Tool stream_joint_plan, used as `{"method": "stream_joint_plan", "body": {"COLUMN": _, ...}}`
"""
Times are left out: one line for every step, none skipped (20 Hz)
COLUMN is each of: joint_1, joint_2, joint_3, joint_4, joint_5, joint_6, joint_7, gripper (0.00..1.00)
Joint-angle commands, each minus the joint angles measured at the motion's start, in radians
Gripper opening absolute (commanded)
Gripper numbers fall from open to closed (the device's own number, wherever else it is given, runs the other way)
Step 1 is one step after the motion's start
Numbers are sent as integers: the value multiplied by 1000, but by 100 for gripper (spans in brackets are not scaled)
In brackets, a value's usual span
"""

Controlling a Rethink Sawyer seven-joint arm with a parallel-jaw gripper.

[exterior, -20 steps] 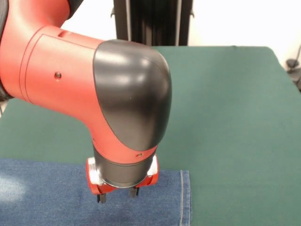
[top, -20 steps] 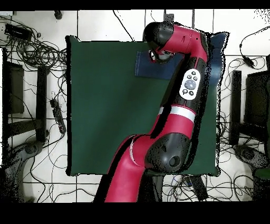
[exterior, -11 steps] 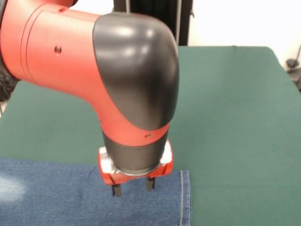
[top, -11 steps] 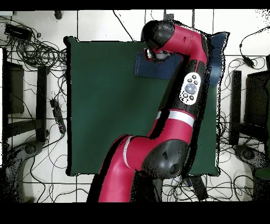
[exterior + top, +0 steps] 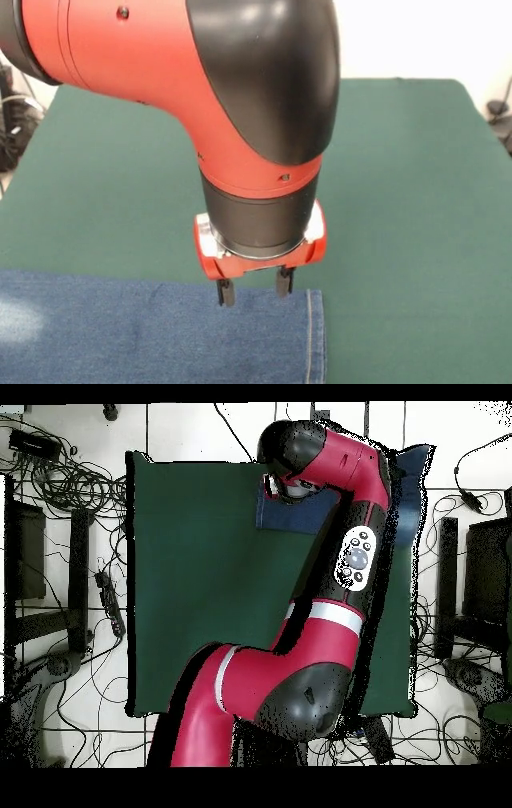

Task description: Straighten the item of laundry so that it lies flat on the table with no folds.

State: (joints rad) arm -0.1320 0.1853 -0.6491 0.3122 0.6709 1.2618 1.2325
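Observation:
The item of laundry (image 5: 120, 336), blue denim with a pale faded patch at the left, lies flat along the near edge of the front view. Its stitched hem (image 5: 315, 340) ends near the middle. My gripper (image 5: 254, 292) hangs open just above the denim's far edge, close to that hem, with nothing between its fingers. The green table (image 5: 400, 200) stretches wide behind and to the right. From overhead, the denim (image 5: 290, 517) shows as a small blue patch at the table's (image 5: 200, 584) top edge. The arm's black wrist covers part of it and hides the gripper.
The bulky red and black arm (image 5: 200, 96) fills the upper left of the front view. In the overhead view the arm (image 5: 345, 564) crosses the table's right side. Cables (image 5: 70, 484) and dark stands (image 5: 25, 549) lie on the tiled floor around the table.
In the front view the gripper has moved right and up, from over the denim's middle to its far edge near the hem. The denim has not moved.

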Motion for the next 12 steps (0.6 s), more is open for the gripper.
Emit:
{"method": "stream_joint_plan", "body": {"joint_1": 33, "joint_2": -14, "joint_3": 203, "joint_4": 201, "joint_5": -80, "joint_6": -77, "joint_7": -132, "gripper": 100}}
{"method": "stream_joint_plan", "body": {"joint_1": 30, "joint_2": -12, "joint_3": 214, "joint_4": 199, "joint_5": -88, "joint_6": -79, "joint_7": -130, "gripper": 100}}
{"method": "stream_joint_plan", "body": {"joint_1": 27, "joint_2": -10, "joint_3": 225, "joint_4": 198, "joint_5": -95, "joint_6": -81, "joint_7": -127, "gripper": 100}}
{"method": "stream_joint_plan", "body": {"joint_1": 26, "joint_2": -10, "joint_3": 238, "joint_4": 199, "joint_5": -105, "joint_6": -85, "joint_7": -124, "gripper": 100}}
{"method": "stream_joint_plan", "body": {"joint_1": 25, "joint_2": -13, "joint_3": 250, "joint_4": 205, "joint_5": -114, "joint_6": -90, "joint_7": -122, "gripper": 100}}
{"method": "stream_joint_plan", "body": {"joint_1": 23, "joint_2": -10, "joint_3": 259, "joint_4": 201, "joint_5": -120, "joint_6": -90, "joint_7": -117, "gripper": 100}}
{"method": "stream_joint_plan", "body": {"joint_1": 22, "joint_2": -18, "joint_3": 273, "joint_4": 212, "joint_5": -126, "joint_6": -90, "joint_7": -115, "gripper": 100}}
{"method": "stream_joint_plan", "body": {"joint_1": 21, "joint_2": -16, "joint_3": 280, "joint_4": 208, "joint_5": -131, "joint_6": -92, "joint_7": -108, "gripper": 100}}
{"method": "stream_joint_plan", "body": {"joint_1": 18, "joint_2": -4, "joint_3": 286, "joint_4": 185, "joint_5": -131, "joint_6": -79, "joint_7": -97, "gripper": 100}}
{"method": "stream_joint_plan", "body": {"joint_1": 17, "joint_2": -1, "joint_3": 297, "joint_4": 179, "joint_5": -133, "joint_6": -76, "joint_7": -88, "gripper": 100}}
{"method": "stream_joint_plan", "body": {"joint_1": 16, "joint_2": 1, "joint_3": 311, "joint_4": 176, "joint_5": -133, "joint_6": -69, "joint_7": -87, "gripper": 100}}
{"method": "stream_joint_plan", "body": {"joint_1": 15, "joint_2": 6, "joint_3": 326, "joint_4": 169, "joint_5": -131, "joint_6": -58, "joint_7": -88, "gripper": 100}}
